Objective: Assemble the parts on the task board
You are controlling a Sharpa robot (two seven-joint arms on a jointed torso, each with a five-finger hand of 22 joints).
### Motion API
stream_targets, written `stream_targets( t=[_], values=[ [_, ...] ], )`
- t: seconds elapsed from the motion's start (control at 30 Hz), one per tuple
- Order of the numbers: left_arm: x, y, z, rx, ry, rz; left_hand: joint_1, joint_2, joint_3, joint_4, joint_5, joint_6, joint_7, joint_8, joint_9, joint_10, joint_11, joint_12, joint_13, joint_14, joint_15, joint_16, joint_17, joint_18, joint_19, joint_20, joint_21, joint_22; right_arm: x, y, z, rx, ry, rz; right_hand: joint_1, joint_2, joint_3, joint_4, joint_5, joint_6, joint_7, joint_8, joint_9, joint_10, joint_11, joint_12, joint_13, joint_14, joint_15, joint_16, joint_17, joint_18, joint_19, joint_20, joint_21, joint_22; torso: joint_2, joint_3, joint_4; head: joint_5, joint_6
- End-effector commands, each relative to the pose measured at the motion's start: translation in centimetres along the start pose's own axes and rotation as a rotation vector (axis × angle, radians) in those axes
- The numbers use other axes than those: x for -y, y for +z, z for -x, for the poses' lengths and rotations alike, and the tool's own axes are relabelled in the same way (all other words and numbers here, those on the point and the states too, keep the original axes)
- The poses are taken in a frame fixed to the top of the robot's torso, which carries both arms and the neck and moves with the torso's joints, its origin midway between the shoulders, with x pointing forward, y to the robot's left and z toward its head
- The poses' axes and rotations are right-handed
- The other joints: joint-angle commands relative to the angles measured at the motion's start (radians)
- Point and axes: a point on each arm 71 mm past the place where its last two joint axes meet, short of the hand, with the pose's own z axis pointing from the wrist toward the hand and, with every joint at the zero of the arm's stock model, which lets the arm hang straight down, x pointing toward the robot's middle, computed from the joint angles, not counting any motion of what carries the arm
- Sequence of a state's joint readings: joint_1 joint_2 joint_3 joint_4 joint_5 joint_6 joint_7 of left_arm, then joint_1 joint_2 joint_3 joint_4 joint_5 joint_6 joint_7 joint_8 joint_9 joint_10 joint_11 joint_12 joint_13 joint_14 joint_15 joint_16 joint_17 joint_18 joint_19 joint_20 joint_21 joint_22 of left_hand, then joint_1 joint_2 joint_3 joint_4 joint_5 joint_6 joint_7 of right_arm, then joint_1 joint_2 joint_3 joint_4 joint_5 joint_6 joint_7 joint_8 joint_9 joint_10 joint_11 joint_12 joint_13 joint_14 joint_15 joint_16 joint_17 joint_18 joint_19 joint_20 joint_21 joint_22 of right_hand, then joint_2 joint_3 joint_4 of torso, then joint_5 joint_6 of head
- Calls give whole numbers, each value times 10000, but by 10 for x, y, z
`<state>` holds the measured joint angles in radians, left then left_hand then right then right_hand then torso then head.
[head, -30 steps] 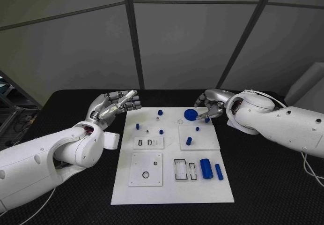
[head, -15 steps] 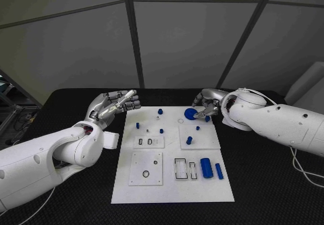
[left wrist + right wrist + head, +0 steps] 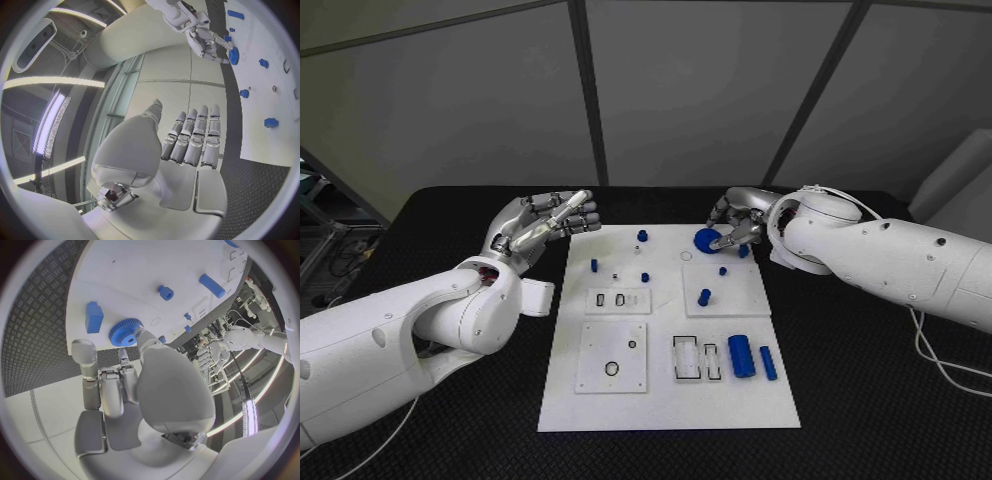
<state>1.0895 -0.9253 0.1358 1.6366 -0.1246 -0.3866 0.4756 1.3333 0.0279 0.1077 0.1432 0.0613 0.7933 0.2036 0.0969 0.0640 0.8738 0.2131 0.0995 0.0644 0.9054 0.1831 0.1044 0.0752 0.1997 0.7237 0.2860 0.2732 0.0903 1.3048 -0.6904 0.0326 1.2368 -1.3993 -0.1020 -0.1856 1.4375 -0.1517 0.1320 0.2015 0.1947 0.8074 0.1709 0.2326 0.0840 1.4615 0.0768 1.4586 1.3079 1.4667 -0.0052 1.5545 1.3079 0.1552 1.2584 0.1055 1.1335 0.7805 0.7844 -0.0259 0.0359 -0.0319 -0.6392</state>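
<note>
Right robot hand (image 3: 737, 222): at the far right corner of the task board (image 3: 668, 400), fingers part open at a blue toothed gear (image 3: 708, 241), not yet grasping it. In the right wrist view the gear (image 3: 125, 333) sits at the fingertips (image 3: 141, 335), resting on the white board surface.

Left robot hand (image 3: 542, 224): raised off the far left corner of the board, fingers extended side by side, released, holding nothing. The left wrist view shows the same hand (image 3: 187, 145) with fingers straight and together, apart from the board.

Task board: white plate in the middle of the black desk (image 3: 877, 380), carrying raised white square sub-plates.

Parts on the board:
- short blue peg (image 3: 642, 237) near the far edge, upright;
- small blue peg (image 3: 594, 267) near the left edge;
- small blue peg (image 3: 645, 278) just beyond the left far sub-plate;
- blue peg (image 3: 705, 297) upright on the right far sub-plate;
- large blue cylinder (image 3: 741, 357), lying near the right edge;
- slim blue bar (image 3: 767, 362), just beside the cylinder.
</note>
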Motion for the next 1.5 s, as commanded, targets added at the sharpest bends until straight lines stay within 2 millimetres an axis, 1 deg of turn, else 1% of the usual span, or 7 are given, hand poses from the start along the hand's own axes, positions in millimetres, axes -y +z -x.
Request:
stream_targets(
  t=[0.03,0.53,0.67,1.03,1.2,1.37,1.5],
  values=[
    [1,0,-1,-155,-3,-79,25,36,22,-57,15,14,557,-34,-5,22,41,-58,-9,11,-25,-62,-3,-188,35,5,-37,-14,-3,1,0,-147,-46,146,-7,148,78,-43,66,171,-42,123,23,105,17,69,989,967,65,38,2286,-198,54,-23,73,21,-4,7,-17,4,-26],
    [1,0,0,-96,28,-49,24,43,25,-58,13,21,556,-37,-4,23,40,-60,-9,13,-26,-65,-3,-188,39,5,-38,-16,-5,1,-2,-300,-355,221,65,218,115,-192,72,361,-80,231,32,152,-17,116,1074,971,38,48,2312,-203,55,-41,122,77,4,11,-9,-12,-100],
    [1,0,-1,-109,18,-58,24,45,26,-59,13,15,557,-38,-5,23,40,-61,-9,14,-26,-66,-3,-188,40,5,-38,-17,-5,1,-3,-411,-478,164,88,232,128,-235,75,389,-85,243,29,160,-23,124,1089,970,33,48,2309,-204,53,-45,130,86,8,8,17,-24,-130],
    [1,0,0,-95,26,-64,23,50,28,-59,12,6,558,-42,-6,23,40,-62,-9,16,-26,-69,-3,-188,43,5,-38,-18,-6,3,-3,-294,-1164,167,528,372,436,-835,114,517,-77,246,-46,211,-28,172,1197,982,20,70,2371,-215,32,-69,210,175,1,5,-5,3,-159],
    [1,0,0,-88,30,-55,23,54,29,-60,12,11,559,-43,-5,23,40,-63,-9,17,-26,-71,-3,-188,44,5,-39,-20,-9,4,-3,-197,-1528,200,567,442,564,-953,149,603,-71,257,-64,234,-28,194,1238,991,22,84,2411,-219,31,-69,241,210,1,5,-2,-23,-144],
    [1,0,-1,-89,29,-56,22,59,31,-60,12,5,560,-45,-6,24,41,-64,-9,19,-26,-72,-3,-188,45,5,-40,-21,-13,3,-3,-5,-1757,285,513,522,809,-1095,564,816,-92,265,-96,254,-46,210,1280,999,8,96,2445,-224,46,-79,302,282,-3,-5,1,-4,-137],
    [1,0,-1,-74,36,-55,22,67,34,-60,12,10,561,-46,-5,24,41,-65,-9,21,-27,-74,-3,-188,46,4,-40,-23,-20,1,-1,450,-1597,511,464,658,1039,-1161,483,1109,-146,303,-96,306,-88,262,1363,1007,-28,110,2483,-230,55,-103,347,339,-1,9,-4,5,-130]
  ],
)
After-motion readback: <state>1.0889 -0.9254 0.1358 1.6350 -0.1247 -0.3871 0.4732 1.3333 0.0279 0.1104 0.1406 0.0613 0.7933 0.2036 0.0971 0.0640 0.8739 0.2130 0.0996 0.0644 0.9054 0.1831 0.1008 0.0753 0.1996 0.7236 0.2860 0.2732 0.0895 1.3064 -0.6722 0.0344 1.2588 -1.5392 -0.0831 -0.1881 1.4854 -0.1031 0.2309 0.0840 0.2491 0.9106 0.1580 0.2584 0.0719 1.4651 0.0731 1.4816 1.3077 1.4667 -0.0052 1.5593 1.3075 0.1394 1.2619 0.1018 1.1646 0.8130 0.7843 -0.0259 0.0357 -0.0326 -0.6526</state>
